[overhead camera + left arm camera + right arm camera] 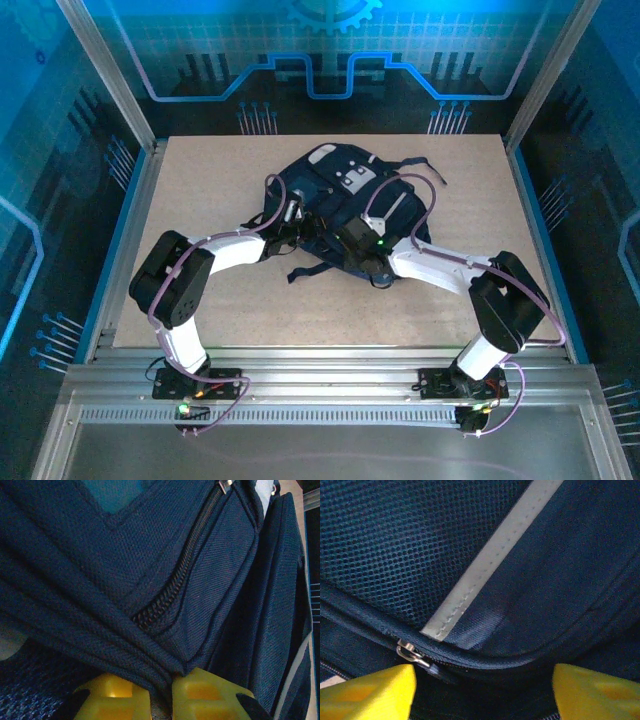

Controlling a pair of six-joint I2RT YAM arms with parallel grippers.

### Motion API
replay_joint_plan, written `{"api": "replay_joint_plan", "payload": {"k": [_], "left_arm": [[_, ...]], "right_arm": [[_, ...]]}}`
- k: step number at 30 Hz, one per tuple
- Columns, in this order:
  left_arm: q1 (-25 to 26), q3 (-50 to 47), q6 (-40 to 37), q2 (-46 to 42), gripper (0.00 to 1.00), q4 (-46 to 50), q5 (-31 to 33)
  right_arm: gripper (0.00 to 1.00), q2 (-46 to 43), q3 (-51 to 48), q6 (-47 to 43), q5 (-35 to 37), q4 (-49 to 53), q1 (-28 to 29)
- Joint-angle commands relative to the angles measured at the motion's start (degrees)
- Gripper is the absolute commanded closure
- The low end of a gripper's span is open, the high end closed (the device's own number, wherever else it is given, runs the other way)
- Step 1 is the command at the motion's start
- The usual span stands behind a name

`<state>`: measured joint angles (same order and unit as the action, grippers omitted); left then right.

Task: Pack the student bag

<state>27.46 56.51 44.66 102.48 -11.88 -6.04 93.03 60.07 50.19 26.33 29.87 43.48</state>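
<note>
- Yellow fingers [112, 700] of the left gripper [161, 695] are clamped on a fold of the student bag [125, 580], just below a zipper [182, 575].
- The right gripper [482, 695] is spread wide with nothing grasped; a metal zipper pull [411, 652] is seen just above one finger.
- The bag is laid flat in the middle of the table [200, 300], between both arms.
- The fold is best kept taut and the pull centred between the right fingers before closing, or only fabric may be pinched.

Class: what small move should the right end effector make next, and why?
Probably shift the right end effector sideways to centre the zipper pull between its open fingers: the pull lies near one finger, and the left end effector pinches a fold of the student bag.
</note>
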Motion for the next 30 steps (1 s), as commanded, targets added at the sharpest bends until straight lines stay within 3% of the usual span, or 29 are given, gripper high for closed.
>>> {"api": "replay_joint_plan", "payload": {"k": [1, 7, 13, 22, 30], "left_arm": [[-0.42, 1.06, -2.06, -1.06, 1.0, -1.77, -0.17], [-0.48, 1.32, -1.81, -1.05, 1.0, -2.42, -0.45], [-0.61, 0.47, -0.87, -1.22, 1.0, -2.97, -1.17], [-6.37, 2.03, 2.6, 1.63, 1.0, -5.48, -5.44], [-8.15, 8.03, -4.72, 1.75, 1.0, 2.46, -6.05]], "right_arm": [[0.35, 1.62, -0.73, 1.25, 0.13, -2.89, -0.03], [0.54, 6.81, 0.0, -2.61, 3.25, -4.38, -0.03], [0.7, 8.32, 0.88, -6.47, 1.26, -6.53, -0.51], [1.0, 2.07, 2.26, -10.09, -9.01, -7.04, -2.8], [1.0, 1.58, 4.72, -15.48, -21.28, -3.82, -7.99]]}}
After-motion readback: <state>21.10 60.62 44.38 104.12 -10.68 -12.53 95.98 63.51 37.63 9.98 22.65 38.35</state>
